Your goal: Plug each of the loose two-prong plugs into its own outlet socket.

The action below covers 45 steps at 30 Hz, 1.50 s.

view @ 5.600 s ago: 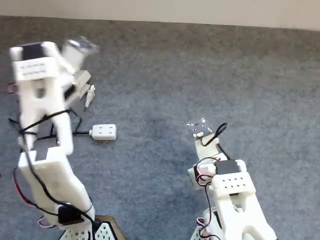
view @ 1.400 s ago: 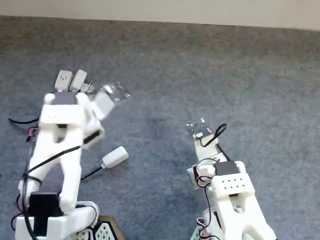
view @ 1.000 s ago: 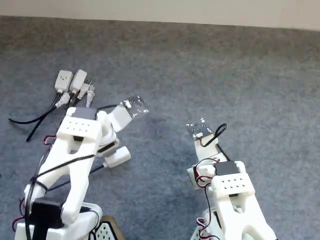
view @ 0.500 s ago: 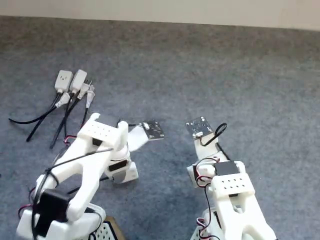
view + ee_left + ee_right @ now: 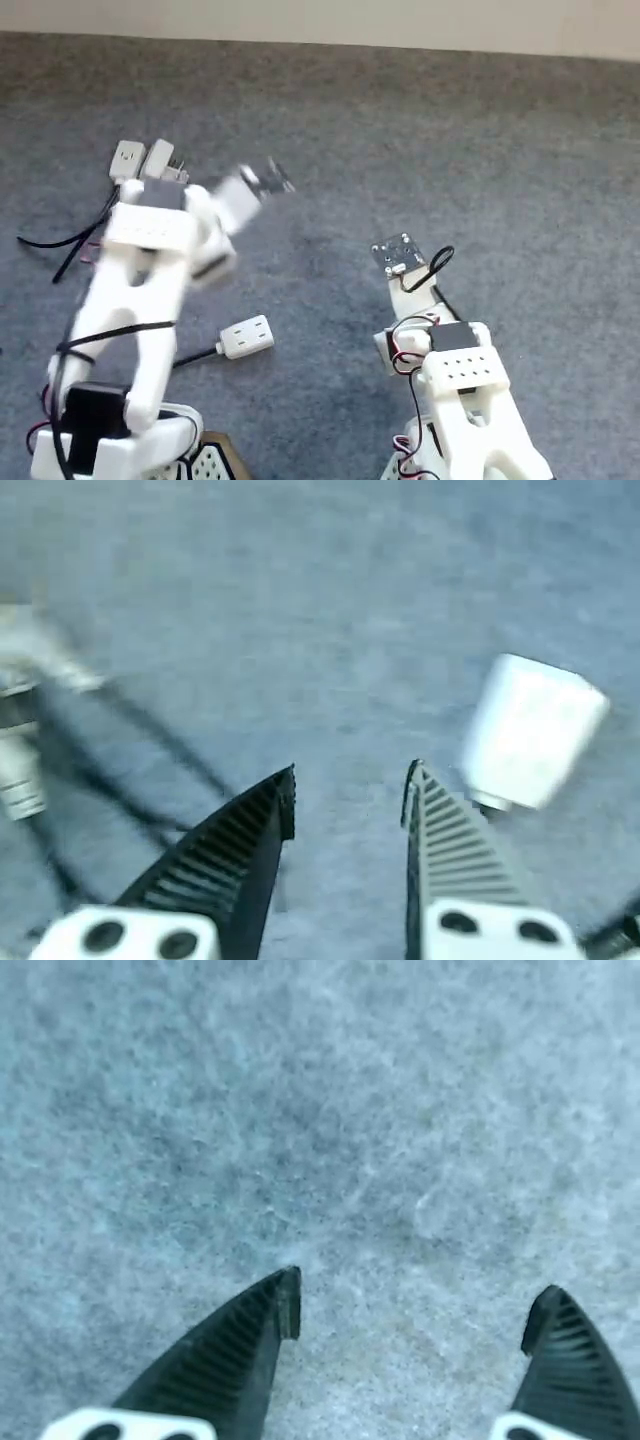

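A white outlet socket block (image 5: 246, 337) with a black cord lies on the grey carpet in front of the left arm (image 5: 150, 232). Farther back on the left, two white pieces (image 5: 140, 158) and loose two-prong plugs (image 5: 176, 167) lie together with black cords. In the left wrist view my left gripper (image 5: 350, 778) is open above the carpet with nothing between its fingers. A white block (image 5: 530, 730) lies just beyond one fingertip, and blurred plugs (image 5: 22, 785) lie off to the other side. My right gripper (image 5: 415, 1310) is wide open over bare carpet.
The right arm (image 5: 460, 385) stands at the front right with its wrist board (image 5: 398, 254) near the middle. Black cords (image 5: 60, 245) trail over the carpet at the far left. A pale wall edge runs along the back.
The left arm has swung from the middle back toward the plugs at the far left. The outlet socket block it covered now lies uncovered at the front. The right arm has not moved.
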Each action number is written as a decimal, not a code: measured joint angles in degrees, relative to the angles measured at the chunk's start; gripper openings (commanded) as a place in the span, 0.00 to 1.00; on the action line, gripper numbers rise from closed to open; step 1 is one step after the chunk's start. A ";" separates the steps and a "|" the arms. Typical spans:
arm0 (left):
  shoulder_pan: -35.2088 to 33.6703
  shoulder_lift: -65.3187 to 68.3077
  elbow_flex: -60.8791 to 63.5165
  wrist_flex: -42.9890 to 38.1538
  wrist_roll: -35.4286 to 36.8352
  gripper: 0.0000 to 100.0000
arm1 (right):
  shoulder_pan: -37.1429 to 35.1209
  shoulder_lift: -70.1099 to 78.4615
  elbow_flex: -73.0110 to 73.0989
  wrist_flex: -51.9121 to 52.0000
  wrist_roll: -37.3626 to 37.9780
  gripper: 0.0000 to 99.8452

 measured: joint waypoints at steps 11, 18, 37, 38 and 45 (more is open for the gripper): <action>-17.76 13.80 -13.01 -16.09 15.12 0.19 | 0.00 0.00 0.70 0.00 0.00 0.34; -17.76 26.81 -20.66 -19.69 18.11 0.19 | 0.00 0.00 0.70 0.00 0.00 0.34; -11.87 41.23 -35.87 -16.18 22.42 0.19 | 0.00 0.00 0.70 0.00 0.00 0.34; -11.78 41.67 -36.04 -16.18 22.42 0.19 | 0.00 0.00 0.70 0.00 0.00 0.34; -11.25 49.85 -38.59 -15.91 22.51 0.10 | -0.44 0.00 0.79 0.00 0.00 0.34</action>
